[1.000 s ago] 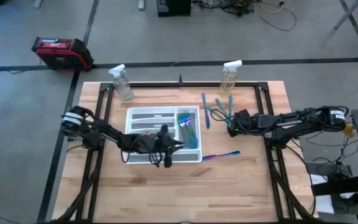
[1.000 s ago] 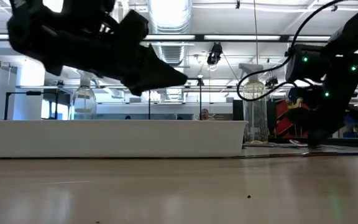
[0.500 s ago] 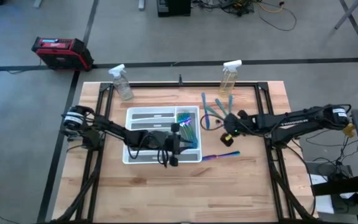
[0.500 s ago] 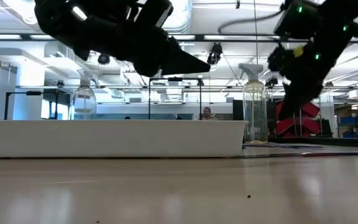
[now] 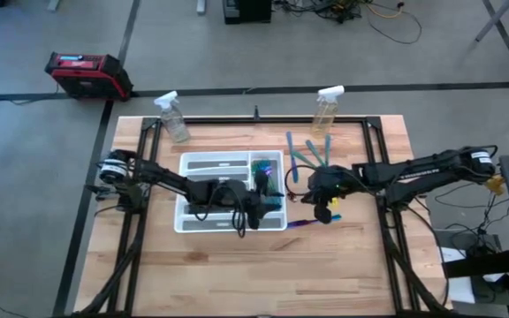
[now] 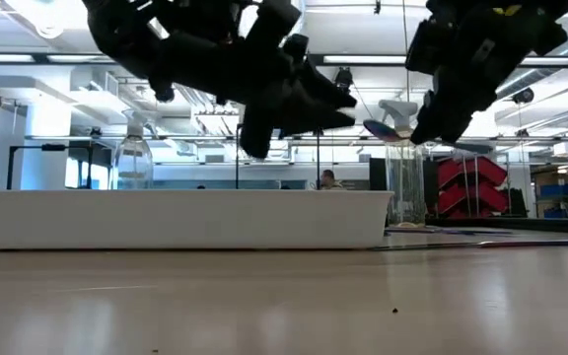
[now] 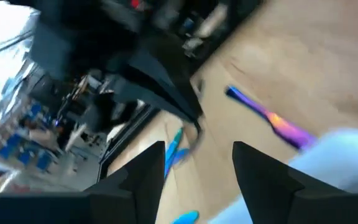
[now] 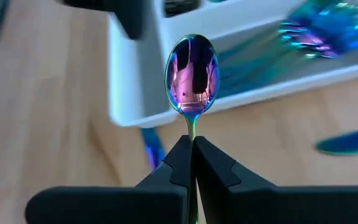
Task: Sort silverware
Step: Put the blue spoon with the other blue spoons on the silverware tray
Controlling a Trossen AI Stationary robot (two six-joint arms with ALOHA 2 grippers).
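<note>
Right gripper is closed on a spoon beside the tray; left gripper is spread empty above it. Several utensils are sorted; others remain outside.

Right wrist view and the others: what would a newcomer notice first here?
First the shiny purple spoon, held roughly level by its handle in the shut right tool, lifted above the table just right of the white tray. Next, the left tool hangs open over the tray's right end, where teal utensils already lie. More utensils wait on the wood behind the right tool.
</note>
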